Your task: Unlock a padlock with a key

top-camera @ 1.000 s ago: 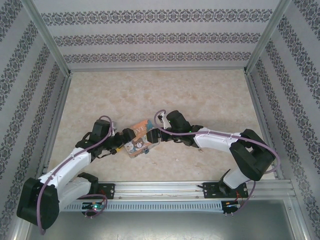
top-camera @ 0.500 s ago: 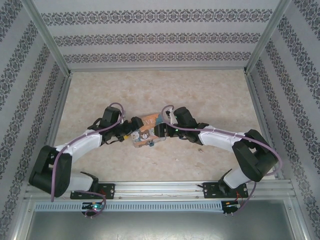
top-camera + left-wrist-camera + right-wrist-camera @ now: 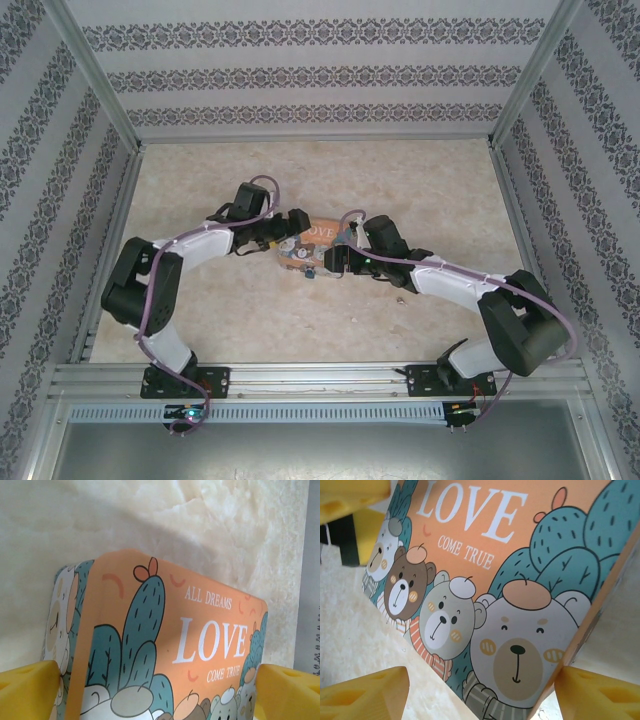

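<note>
The orange "LOVE" box (image 3: 312,243) with cartoon bears lies on the table between both arms. A tiny blue padlock (image 3: 311,276) shows at its near edge; it is too small to see the shackle. My left gripper (image 3: 290,230) spans the box (image 3: 170,645) from the left, its yellow fingertips (image 3: 27,690) on both sides, but it is open, not shut on it. My right gripper (image 3: 335,258) is open around the box's (image 3: 520,630) near right corner; one finger (image 3: 600,695) touches its edge, the other stands off it. I cannot make out a key.
The beige marbled table (image 3: 400,180) is bounded by metal rails and patterned walls (image 3: 320,75) on three sides. The left gripper's yellow finger (image 3: 350,495) shows at the top left of the right wrist view. Open floor lies behind the box.
Both arms and the box have travelled away from the bases and to the right, the left arm farthest. The left arm has unfolded forward. The padlock went along with the box.
</note>
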